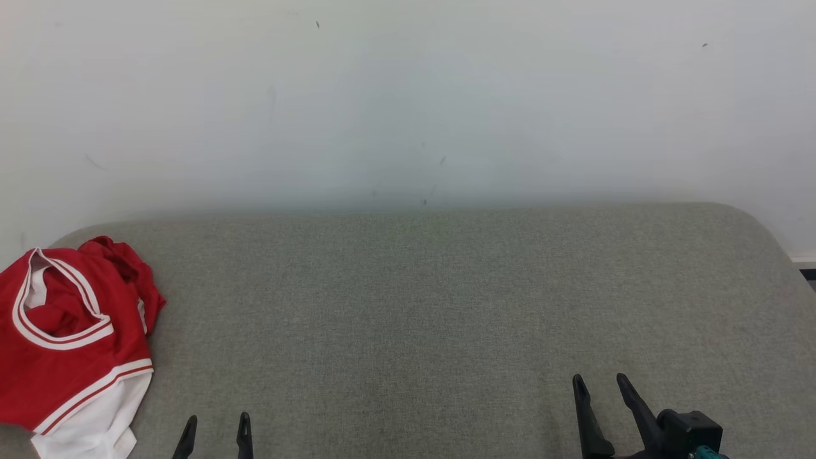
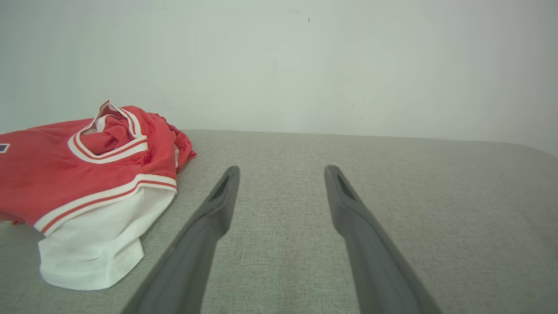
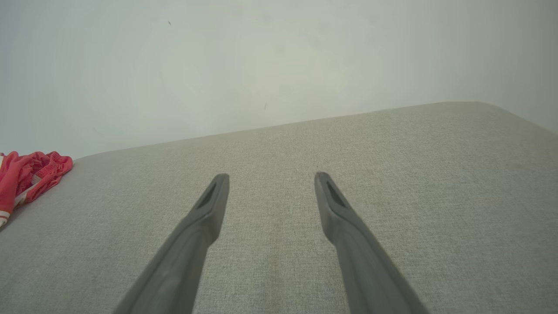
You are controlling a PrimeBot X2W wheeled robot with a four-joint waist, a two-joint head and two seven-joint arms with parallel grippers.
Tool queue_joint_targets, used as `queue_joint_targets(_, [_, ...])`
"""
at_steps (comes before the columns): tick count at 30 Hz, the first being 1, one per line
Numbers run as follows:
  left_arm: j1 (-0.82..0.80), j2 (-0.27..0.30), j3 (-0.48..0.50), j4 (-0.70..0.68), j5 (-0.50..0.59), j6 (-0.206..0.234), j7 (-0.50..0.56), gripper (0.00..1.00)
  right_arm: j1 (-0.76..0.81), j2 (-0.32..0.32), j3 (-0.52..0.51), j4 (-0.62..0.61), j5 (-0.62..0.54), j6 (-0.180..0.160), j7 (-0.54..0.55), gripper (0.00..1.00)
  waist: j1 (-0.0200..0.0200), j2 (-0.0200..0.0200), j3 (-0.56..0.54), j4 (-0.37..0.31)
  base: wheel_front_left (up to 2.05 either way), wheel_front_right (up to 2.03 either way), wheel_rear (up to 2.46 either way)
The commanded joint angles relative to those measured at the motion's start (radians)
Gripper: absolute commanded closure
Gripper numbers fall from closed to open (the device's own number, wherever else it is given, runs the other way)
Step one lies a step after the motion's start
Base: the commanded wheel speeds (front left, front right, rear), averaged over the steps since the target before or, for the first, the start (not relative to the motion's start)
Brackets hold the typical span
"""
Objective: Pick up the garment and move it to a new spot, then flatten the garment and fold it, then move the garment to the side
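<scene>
The garment [image 1: 70,344] is a red jersey with white trim, and it lies bunched up at the far-left end of the grey upholstered cushion [image 1: 408,306]. A rounded opening edged in a white band with a thin red stripe faces up, and red cloth is crumpled inside it. I cannot tell whether that opening is a neck or an armhole. Below a second white-and-red band, a plain white panel spills toward the near edge. The cloth lies in loose folds, with a rumpled red lump on its far side.

In the head view the picture's left edge cuts the jersey off, so I cannot see its full outline. In the left wrist view a small dark blue patch [image 2: 2,148] sits on the red cloth right at the frame edge, too clipped for me to read. In the right wrist view just a wrinkled red corner pokes in at the left.

My left gripper [image 1: 217,417] hangs low over the cushion just right of the jersey, not touching it. Its fingers are spread with nothing between them, and in the head view I see little more than their tips at the bottom edge. My right gripper [image 1: 599,377] is well apart from the jersey, over the near right of the cushion. It is likewise spread and empty, its body clipped by the frame. A pale wall [image 1: 408,95] rises behind the cushion.
</scene>
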Motion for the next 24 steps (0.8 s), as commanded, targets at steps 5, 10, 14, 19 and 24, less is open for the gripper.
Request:
queue_joint_targets(5, [0.013, -0.005, 0.01, 0.001, 0.012, -0.002, -0.012, 0.0, 0.013, -0.002, 0.003, -0.008, -0.019, -0.002, 0.002, 0.0, 0.0, 0.0, -0.002, 0.001, 0.0, 0.0, 0.0])
queue_joint_targets(10, [0.014, -0.006, 0.014, 0.006, 0.001, -0.007, -0.012, 0.0, 0.018, -0.002, 0.006, -0.014, -0.016, -0.002, 0.008, 0.0, 0.0, 0.0, -0.003, 0.0, 0.0, 0.0, 0.0])
queue_joint_targets(14, [0.012, -0.006, 0.019, 0.012, -0.012, -0.007, -0.012, 0.0, 0.019, -0.002, 0.007, -0.016, -0.015, -0.002, 0.011, 0.0, 0.0, 0.0, -0.003, -0.002, 0.0, 0.0, 0.0])
queue_joint_targets(19, [0.009, -0.006, 0.024, 0.022, -0.031, -0.008, -0.012, 0.0, 0.019, -0.002, 0.008, -0.018, -0.015, -0.002, 0.012, 0.0, 0.0, 0.0, -0.004, -0.001, 0.0, 0.0, 0.0])
queue_joint_targets(24, [0.004, -0.006, 0.03, 0.032, -0.047, -0.003, -0.012, 0.0, 0.025, -0.002, 0.012, -0.024, -0.014, -0.002, 0.014, 0.0, 0.0, 0.0, -0.009, 0.02, 0.0, 0.0, 0.0])
